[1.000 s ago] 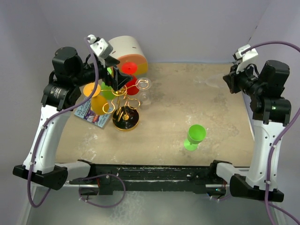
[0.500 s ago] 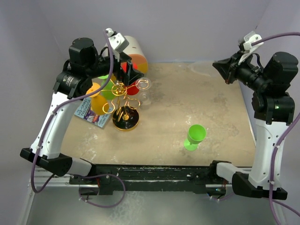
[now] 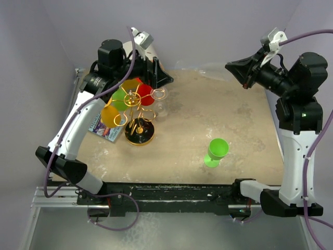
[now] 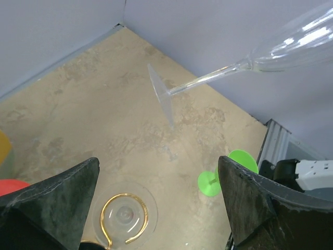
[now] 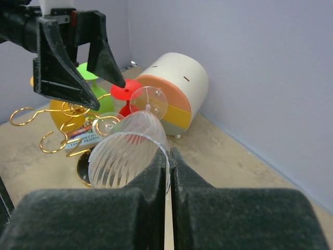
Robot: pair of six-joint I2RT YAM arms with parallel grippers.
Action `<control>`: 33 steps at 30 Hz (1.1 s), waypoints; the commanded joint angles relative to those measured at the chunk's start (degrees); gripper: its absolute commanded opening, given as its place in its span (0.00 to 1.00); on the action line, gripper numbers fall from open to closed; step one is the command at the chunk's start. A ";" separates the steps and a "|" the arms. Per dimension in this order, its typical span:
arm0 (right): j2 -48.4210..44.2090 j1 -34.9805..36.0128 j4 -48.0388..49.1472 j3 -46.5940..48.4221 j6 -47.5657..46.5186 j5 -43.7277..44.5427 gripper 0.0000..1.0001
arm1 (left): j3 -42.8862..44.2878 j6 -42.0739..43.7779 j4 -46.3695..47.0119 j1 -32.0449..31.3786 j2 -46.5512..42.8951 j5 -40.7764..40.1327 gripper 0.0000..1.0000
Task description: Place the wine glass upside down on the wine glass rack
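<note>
My right gripper (image 5: 167, 156) is shut on the rim of a clear ribbed wine glass (image 5: 125, 156) and holds it in the air, tilted, foot pointing away. In the top view this gripper (image 3: 232, 70) is high at the back right. The glass's stem and foot also show in the left wrist view (image 4: 166, 94). The gold wire rack (image 3: 138, 109) stands on its round black base (image 3: 139, 134) at the left, with red, green, yellow and clear glasses hanging on it. My left gripper (image 3: 158, 78) is open and empty above the rack's right side, over a gold ring loop (image 4: 124, 216) holding a clear glass foot.
A green wine glass (image 3: 216, 151) stands upright on the table right of centre. A cream-and-orange cylinder (image 5: 177, 88) lies behind the rack by the back wall. A printed booklet (image 3: 101, 127) lies left of the rack's base.
My left arm has swung right, over the rack. My right arm has lifted and reached left with the clear glass in its grip.
</note>
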 commanded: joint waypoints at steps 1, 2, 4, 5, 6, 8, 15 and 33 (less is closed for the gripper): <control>-0.57 0.52 4.37 1.50 1.60 -1.94 0.00 | 0.04 -7.95 7.16 -0.60 0.66 2.54 0.95; -0.72 0.52 4.47 1.19 1.53 -1.88 0.00 | 0.05 -8.10 7.53 -0.72 1.05 3.08 0.94; -1.21 0.51 5.05 0.31 1.82 -2.25 0.00 | -0.17 -8.53 8.38 -0.91 1.63 2.53 0.91; -1.55 0.52 5.33 -0.07 1.91 -2.32 0.00 | -0.19 -8.89 8.73 -0.91 1.95 2.48 0.89; -1.77 0.50 5.45 -0.24 1.97 -2.24 0.00 | 0.02 -9.18 8.90 -0.92 2.32 2.84 0.87; -1.91 0.52 5.38 -0.36 1.98 -2.24 0.00 | 0.26 -9.41 9.56 -1.07 3.07 3.73 0.81; -2.59 0.48 5.54 -2.00 1.81 -3.07 0.00 | 0.97 -10.88 11.21 -1.51 5.21 6.47 0.60; -3.57 0.52 5.33 -3.82 0.93 -2.97 0.00 | 0.63 -13.38 13.22 -1.53 6.65 9.88 0.24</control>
